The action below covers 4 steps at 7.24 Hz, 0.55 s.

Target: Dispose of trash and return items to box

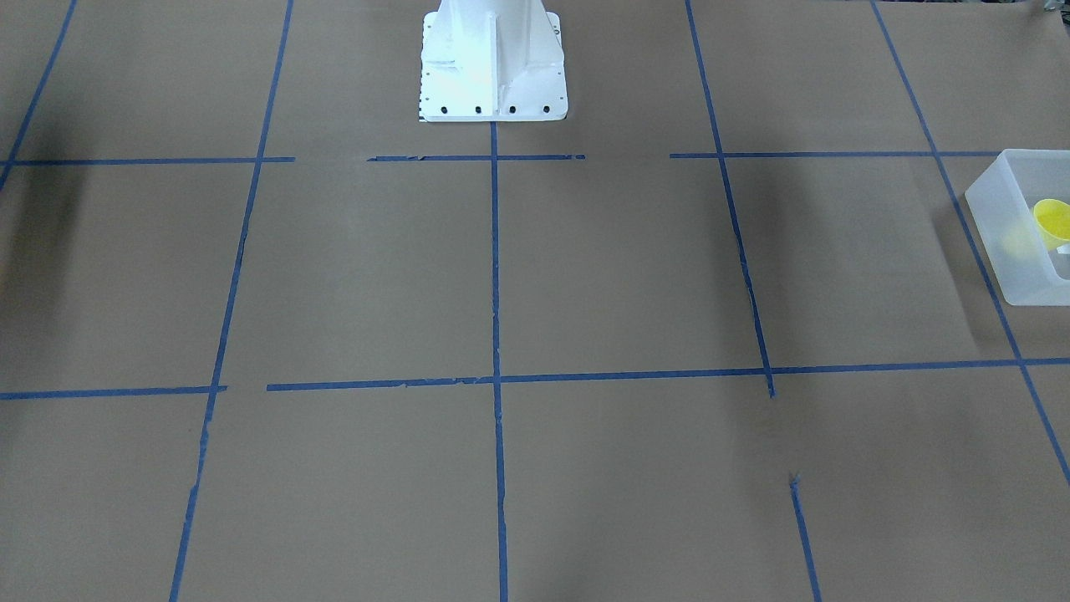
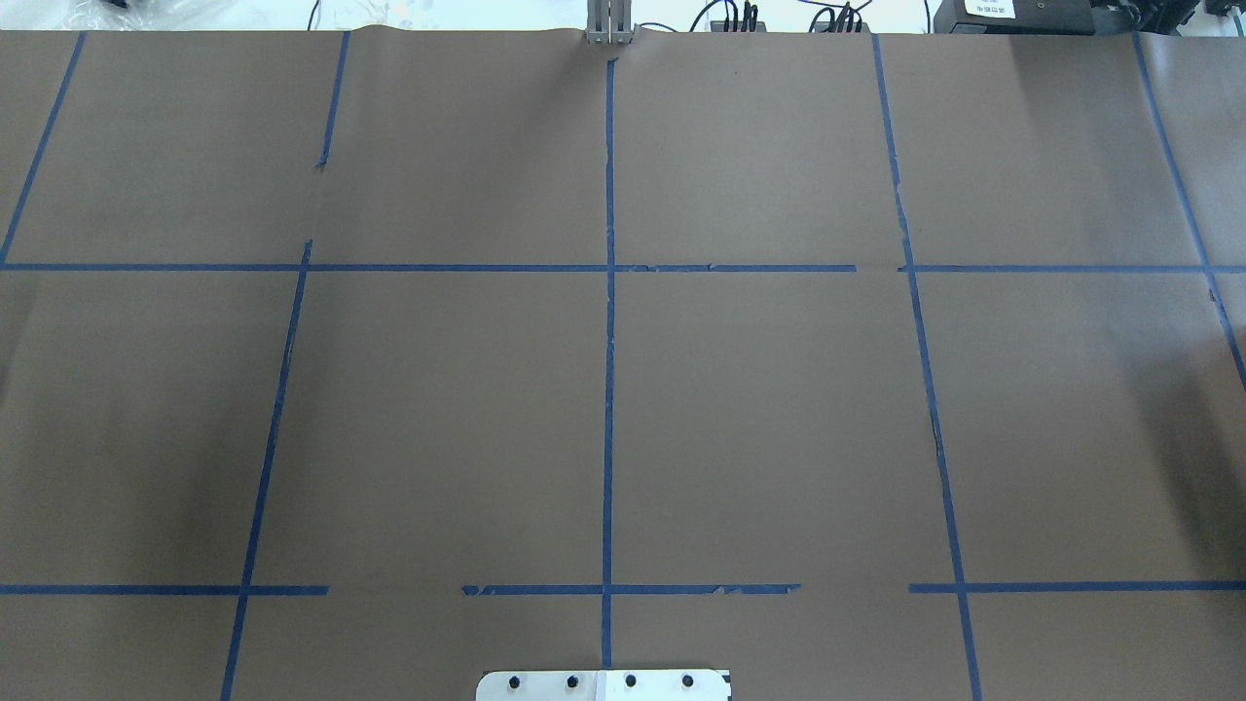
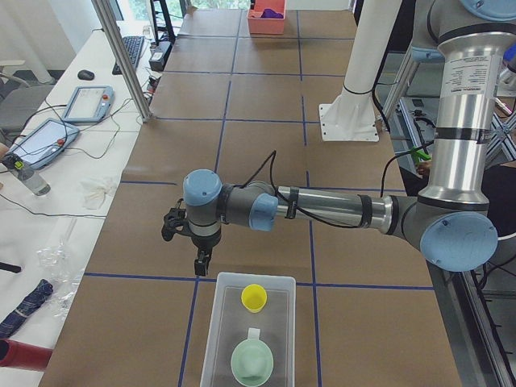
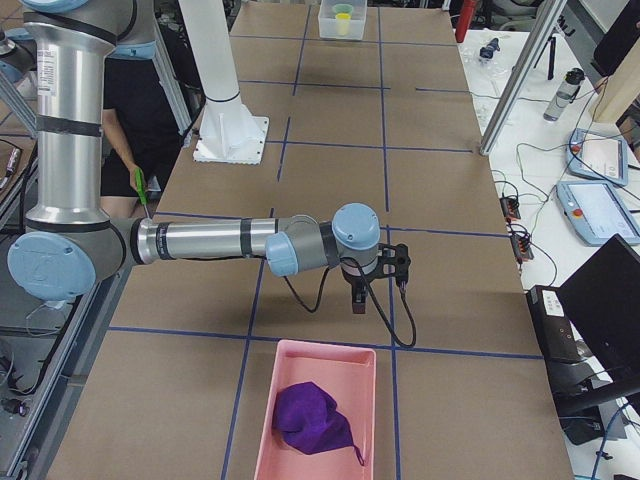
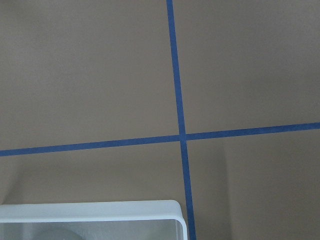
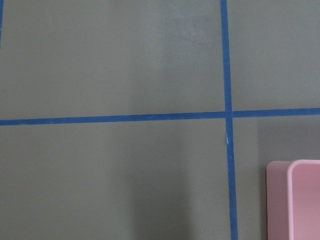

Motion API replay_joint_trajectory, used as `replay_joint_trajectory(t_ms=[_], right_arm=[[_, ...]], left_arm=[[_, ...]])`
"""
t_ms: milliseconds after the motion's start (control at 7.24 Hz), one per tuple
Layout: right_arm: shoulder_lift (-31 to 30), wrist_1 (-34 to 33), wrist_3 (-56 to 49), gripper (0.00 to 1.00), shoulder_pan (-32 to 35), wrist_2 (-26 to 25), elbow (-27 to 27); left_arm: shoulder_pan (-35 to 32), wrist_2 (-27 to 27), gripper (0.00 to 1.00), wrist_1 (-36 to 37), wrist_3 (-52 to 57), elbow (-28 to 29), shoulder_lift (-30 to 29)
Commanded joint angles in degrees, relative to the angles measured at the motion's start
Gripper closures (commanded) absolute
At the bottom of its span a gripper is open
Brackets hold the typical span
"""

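Observation:
The box (image 3: 278, 322), a frosted translucent bin, holds the yellow cup (image 3: 254, 297) and a pale green cup-like item (image 3: 251, 363). The box (image 1: 1007, 242) and the cup (image 1: 1052, 219) also show at the right edge of the front-facing view. The box rim (image 5: 90, 210) shows at the bottom of the left wrist view. My left gripper (image 3: 199, 264) hangs above the table just beyond the box's far end. My right gripper (image 4: 357, 303) hangs above the table just beyond a pink bin (image 4: 300, 365). I cannot tell whether either gripper is open or shut.
The pink bin holds a crumpled purple cloth (image 4: 312, 418); its corner (image 6: 295, 200) shows in the right wrist view. A white post stands at the middle of the table's edge. Operators' tablets, cables and bottles lie on a side table (image 3: 48, 129).

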Motion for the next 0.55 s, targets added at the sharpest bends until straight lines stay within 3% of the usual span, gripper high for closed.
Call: replay_joint_trajectory(t_ms=[0, 414], right_arm=[[-0.61, 0.17, -0.68, 0.0, 0.0, 0.15, -1.46], [-1.14, 0.17, -0.77, 0.0, 0.0, 0.24, -1.99]], left_arm=[[-0.07, -0.11, 0.0, 0.0, 0.75, 0.89, 0.17], [0.02, -0.11, 0.0, -0.18, 0.66, 0.9, -0.09]])
